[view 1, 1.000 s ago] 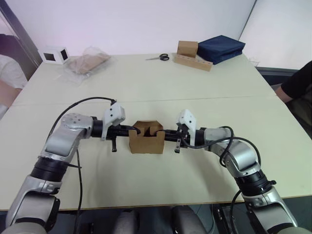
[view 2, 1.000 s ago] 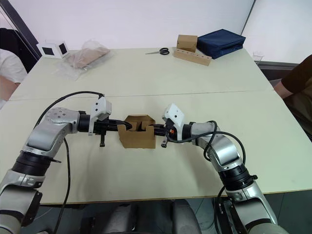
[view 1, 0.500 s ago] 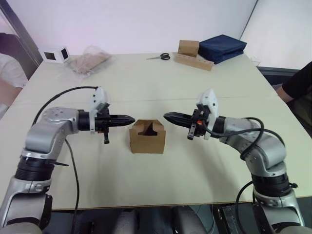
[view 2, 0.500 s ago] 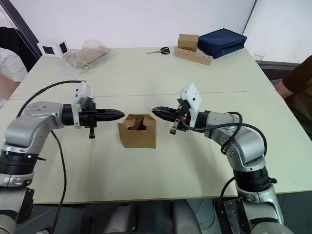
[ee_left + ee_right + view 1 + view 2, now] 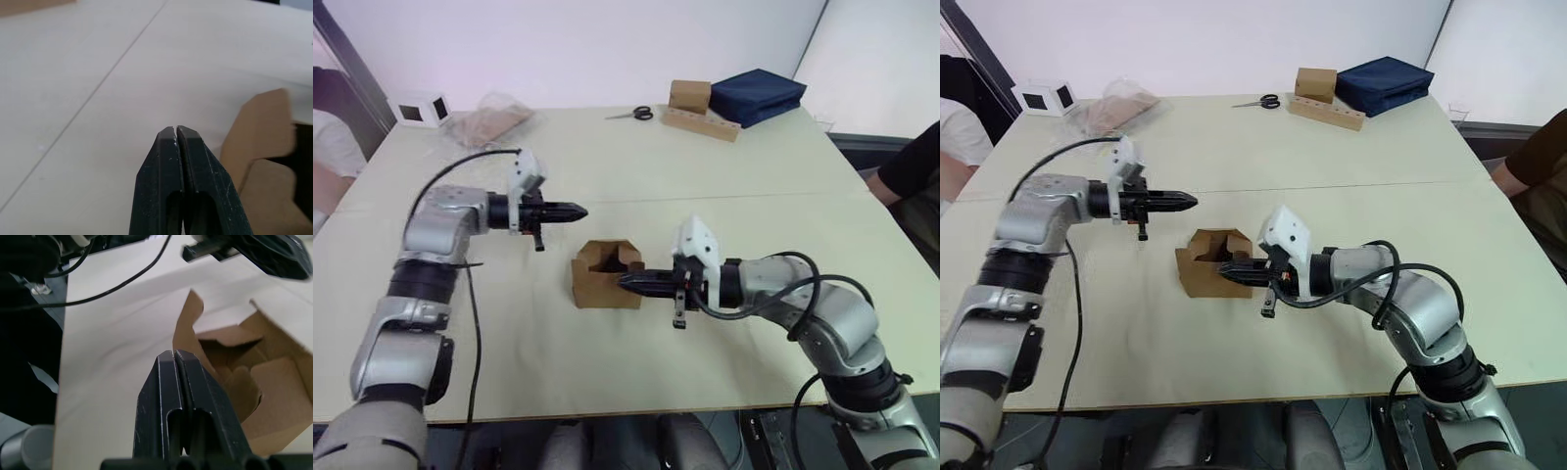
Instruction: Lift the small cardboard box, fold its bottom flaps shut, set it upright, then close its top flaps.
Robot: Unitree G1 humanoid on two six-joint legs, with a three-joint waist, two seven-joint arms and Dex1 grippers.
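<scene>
- The small cardboard box (image 5: 607, 276) stands upright on the table (image 5: 724, 166), its top flaps (image 5: 612, 256) partly folded in, the opening not yet covered.
- My right gripper (image 5: 628, 284), fingers pressed together on nothing, sits at the box's near rim, on its right side.
- My left gripper (image 5: 576, 210), also pinched together and empty, hangs beyond the box, apart from it.
- Risk as I judge it: with only 1 gripper pushing, the light box could slide or tip.

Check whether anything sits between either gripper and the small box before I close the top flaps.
Nothing visible does. The right gripper is already at the small cardboard box, and bare table separates the left gripper from it.
</scene>
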